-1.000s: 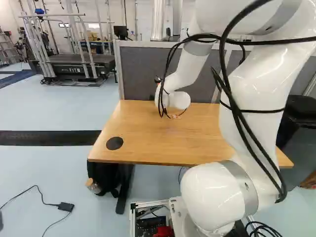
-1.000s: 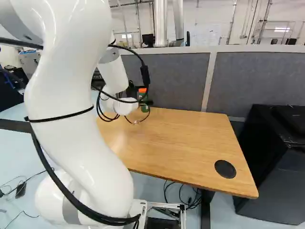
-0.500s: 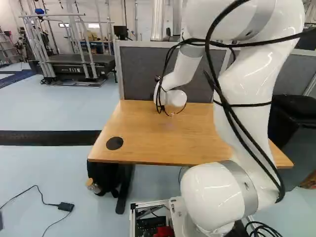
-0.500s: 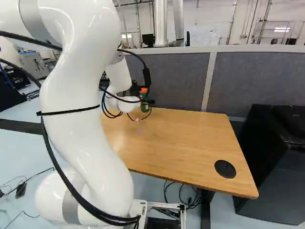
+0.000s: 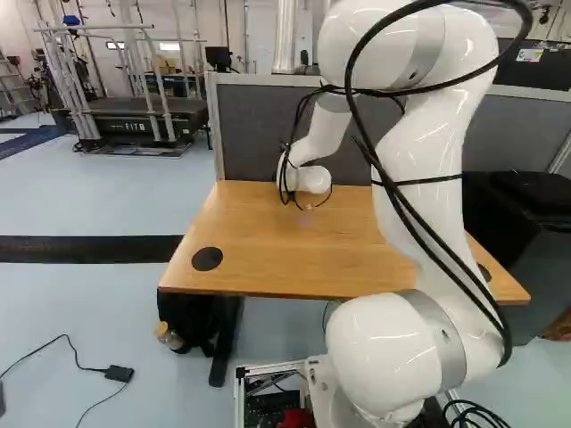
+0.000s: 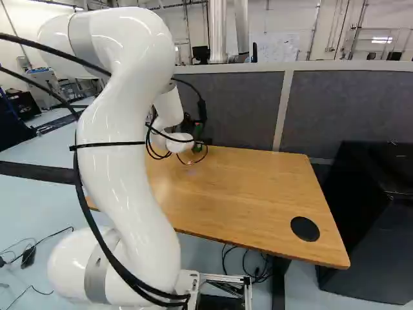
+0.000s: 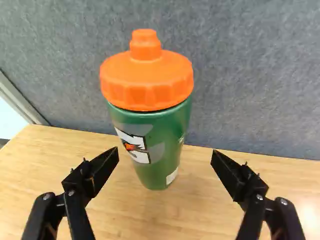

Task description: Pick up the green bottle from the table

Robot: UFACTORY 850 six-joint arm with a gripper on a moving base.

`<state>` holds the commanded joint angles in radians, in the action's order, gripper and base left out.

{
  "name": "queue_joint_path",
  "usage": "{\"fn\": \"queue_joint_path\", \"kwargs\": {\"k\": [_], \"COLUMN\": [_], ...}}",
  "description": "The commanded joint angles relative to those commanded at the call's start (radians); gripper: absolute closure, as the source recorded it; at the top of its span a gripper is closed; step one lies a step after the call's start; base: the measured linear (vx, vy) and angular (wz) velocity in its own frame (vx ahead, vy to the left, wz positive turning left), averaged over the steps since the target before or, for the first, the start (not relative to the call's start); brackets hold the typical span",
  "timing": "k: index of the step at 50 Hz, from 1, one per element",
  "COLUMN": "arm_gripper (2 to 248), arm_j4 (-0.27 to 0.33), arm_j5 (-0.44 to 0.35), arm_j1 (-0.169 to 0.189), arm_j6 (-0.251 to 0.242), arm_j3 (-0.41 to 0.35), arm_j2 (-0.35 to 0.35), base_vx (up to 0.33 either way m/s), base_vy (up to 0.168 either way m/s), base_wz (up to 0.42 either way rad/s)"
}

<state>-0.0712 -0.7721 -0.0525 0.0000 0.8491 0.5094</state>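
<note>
Wrist view: spread fingers (image 7: 102,167), bottle (image 7: 167,130) standing ahead

Closest to my cameras, the arm (image 6: 129,187) rises from its joint (image 5: 393,357) at the foot of the base views and reaches over the table (image 6: 258,200). It has to stretch because what I want stands towards the table's back edge. Cables (image 5: 388,178) hang in loops along it, slack enough, I'd say, to let the joints bend.

At the far end of that reach my gripper (image 7: 165,151) is released, holding nothing. Its fingers stand wider apart than the bottle's body, which I take as room to pass down both sides. The line between them points nearly at the bottle, though a little to one side of its middle; I'd correct that before closing, or one finger could nudge it.

Beyond the fingertips the green bottle stands upright on the tabletop, its orange lid (image 7: 145,82) on. Its body is straight-sided, so pads closed below the lid should carry it by their squeeze. I judge this the approach: ease forward, then close.

Behind it rises the grey partition (image 6: 348,110). I can't tell whether they touch, so pushing too far risks pinning the bottle there.
</note>
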Motion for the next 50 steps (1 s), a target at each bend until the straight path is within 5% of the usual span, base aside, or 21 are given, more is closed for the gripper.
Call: {"fn": "queue_joint_path", "kwargs": {"k": [29,30,34,35,39,40,50], "arm_gripper": [11,49,49,88,88,125,137], "arm_j4": [0.000,0.000,0.000,0.000,0.000,0.000,0.000], "arm_j5": [0.000,0.000,0.000,0.000,0.000,0.000,0.000], "arm_j1": [0.006,0.006,0.006,0.006,0.006,0.006,0.005], "arm_j6": [0.000,0.000,0.000,0.000,0.000,0.000,0.000], "arm_j3": [0.093,0.093,0.095,0.095,0.095,0.095,0.082], "arm_j2": [0.076,0.076,0.077,0.077,0.077,0.077,0.068], "base_vx": [0.000,0.000,0.000,0.000,0.000,0.000,0.000], "base_vy": [0.000,0.000,0.000,0.000,0.000,0.000,0.000], "base_wz": [0.000,0.000,0.000,0.000,0.000,0.000,0.000]}}
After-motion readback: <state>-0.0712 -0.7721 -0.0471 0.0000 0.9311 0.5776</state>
